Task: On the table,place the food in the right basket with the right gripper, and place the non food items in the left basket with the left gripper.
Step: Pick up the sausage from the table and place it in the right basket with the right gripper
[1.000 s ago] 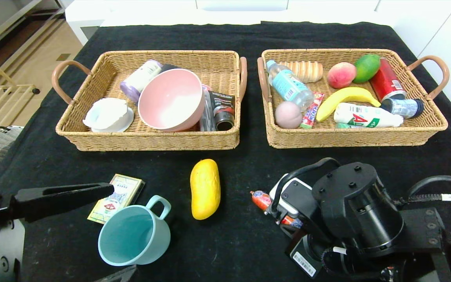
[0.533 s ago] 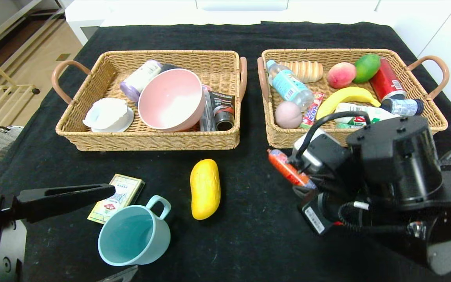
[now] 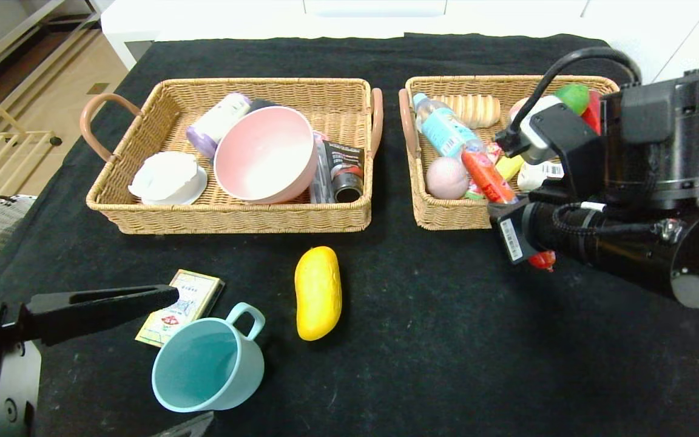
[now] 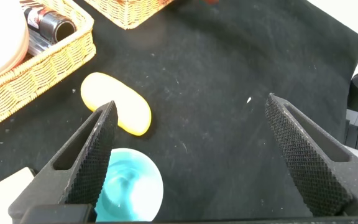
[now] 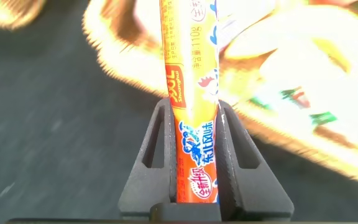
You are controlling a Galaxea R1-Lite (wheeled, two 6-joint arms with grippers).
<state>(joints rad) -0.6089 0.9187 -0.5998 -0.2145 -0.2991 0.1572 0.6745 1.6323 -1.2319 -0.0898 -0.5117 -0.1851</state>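
Note:
My right gripper is shut on an orange sausage stick, held in the air over the near left part of the right basket. In the right wrist view the sausage runs between the fingers, with the basket blurred beyond. My left gripper is open and empty at the near left, above a teal mug. A yellow mango and a small card pack lie on the table. The left basket holds a pink bowl and other non-food items.
The right basket holds a water bottle, a pink ball, a biscuit pack, a green mango and more, partly hidden by my right arm. A black cloth covers the table.
My right gripper has lifted the sausage off the table and carried it away from me and to the right, to above the right basket. The left arm has not moved.

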